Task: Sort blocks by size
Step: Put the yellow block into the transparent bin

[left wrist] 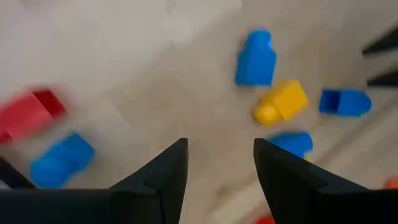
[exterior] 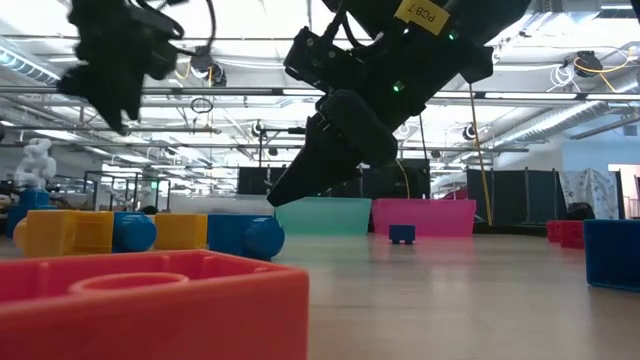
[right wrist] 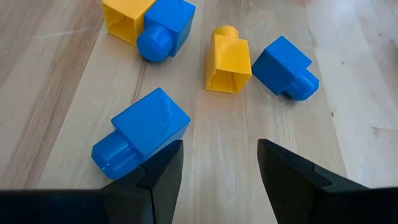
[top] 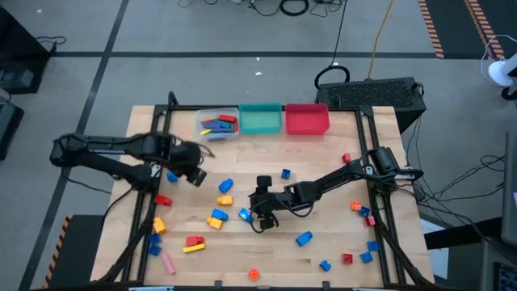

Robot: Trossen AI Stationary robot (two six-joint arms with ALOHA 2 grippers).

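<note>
Our right gripper [top: 260, 217] hangs open and empty over mid-table, low beside a blue brick [right wrist: 142, 133] and standing still, while our left gripper [top: 194, 175], also open and empty, hovers above scattered blocks [left wrist: 272, 103], the clear bin [top: 218, 124] already holding bars.

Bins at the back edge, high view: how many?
3, side by side along the table's far edge: clear bin on the left with blocks in it, teal bin in the middle, red bin on the right. None appears hidden.
</note>
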